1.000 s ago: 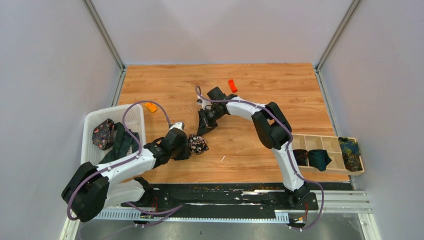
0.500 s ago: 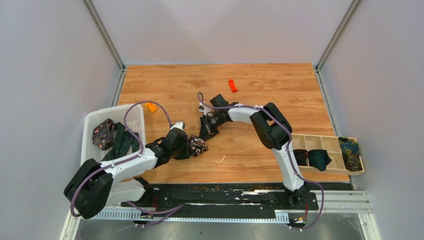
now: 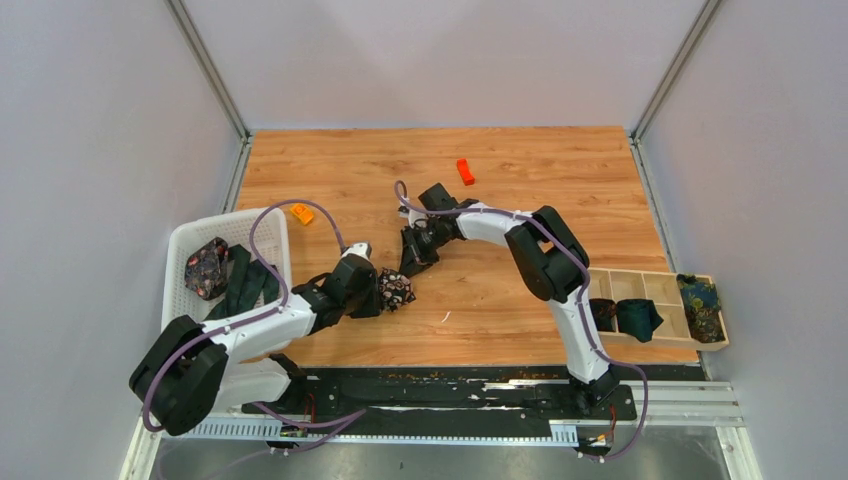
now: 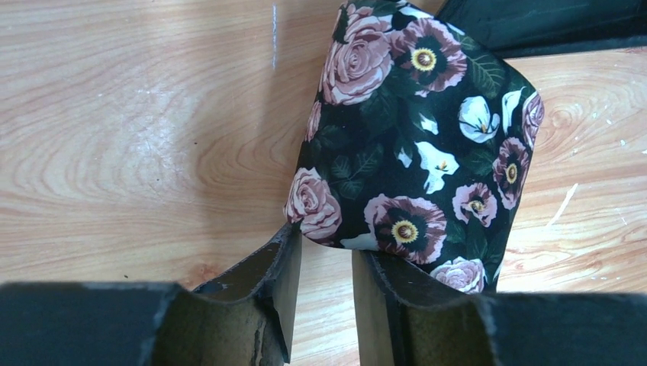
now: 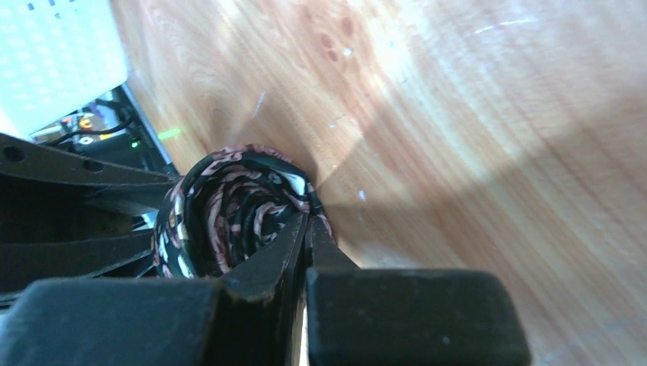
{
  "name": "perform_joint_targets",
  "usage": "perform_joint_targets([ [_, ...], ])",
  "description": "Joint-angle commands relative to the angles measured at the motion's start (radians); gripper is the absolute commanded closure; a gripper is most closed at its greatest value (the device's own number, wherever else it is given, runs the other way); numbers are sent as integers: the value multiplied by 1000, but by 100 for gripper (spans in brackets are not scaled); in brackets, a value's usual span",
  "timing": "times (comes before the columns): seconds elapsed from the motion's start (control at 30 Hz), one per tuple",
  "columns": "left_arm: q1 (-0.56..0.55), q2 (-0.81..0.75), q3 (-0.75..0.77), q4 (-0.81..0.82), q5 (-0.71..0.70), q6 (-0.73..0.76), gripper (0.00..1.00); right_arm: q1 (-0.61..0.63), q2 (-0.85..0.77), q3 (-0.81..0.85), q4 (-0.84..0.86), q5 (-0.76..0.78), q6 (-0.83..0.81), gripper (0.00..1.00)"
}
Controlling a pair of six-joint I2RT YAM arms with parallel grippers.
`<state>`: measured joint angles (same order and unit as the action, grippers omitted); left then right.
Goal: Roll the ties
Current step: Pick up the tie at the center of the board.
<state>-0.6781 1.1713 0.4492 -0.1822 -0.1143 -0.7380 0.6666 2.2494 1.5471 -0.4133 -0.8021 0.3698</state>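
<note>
White basket (image 3: 215, 222) at far left holds more ties (image 3: 243, 285), untouched. Just right of it, low centre-left in the top view, the left claw (image 4: 326, 255): jaws part-way apart, bare wood showing through the gap, nothing clamped that I can see.

The floral tie (image 4: 412, 137) sits right at its tips, leaning over the right-hand finger (image 4: 381, 305). It is wound into a tight roll on the table (image 3: 560, 180).

The roll's long axis looks to run away from the left claw, up the left wrist frame. So that claw meets one end and the far spiral end faces the right claw (image 5: 307, 223).

That one comes in from the upper right, jaws together, tips pinched on the outer wrap at the roll's right rim — looks like it is keeping the loose tail shut. Both claws are at the roll; only the right has a real hold.

Two orange blocks (image 3: 464, 171) lie up-table, well apart, irrelevant.

The tray (image 3: 640, 288) at the far right edge has rolled ties (image 3: 637, 317) in some compartments, and the right arm is nearer to it.

My read: rolling is done on this one, next is the left claw closing — the risk is the wrap springing open if the pinch slips.
</note>
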Motion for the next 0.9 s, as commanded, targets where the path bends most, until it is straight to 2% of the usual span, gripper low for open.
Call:
perform_joint_targets([
  [0.0,9,-24,39,-112,-24,47,60,1,-56,73,-94,129,-55,98],
  [0.27,8,-165,74,-276,29,90,40,-7,-57,177,-217,234,-102,97],
  [0.43,9,-277,129,-335,18,142,16,-21,-110,185,-277,312,-124,96],
  [0.5,9,-286,163,-341,9,175,11,-27,-151,155,-279,345,-126,94],
  [0.67,36,-191,260,-335,41,257,8,-27,-285,20,-258,384,-115,89],
  [0.87,117,-48,323,-292,148,318,8,-30,-476,-151,-227,429,-97,76],
])
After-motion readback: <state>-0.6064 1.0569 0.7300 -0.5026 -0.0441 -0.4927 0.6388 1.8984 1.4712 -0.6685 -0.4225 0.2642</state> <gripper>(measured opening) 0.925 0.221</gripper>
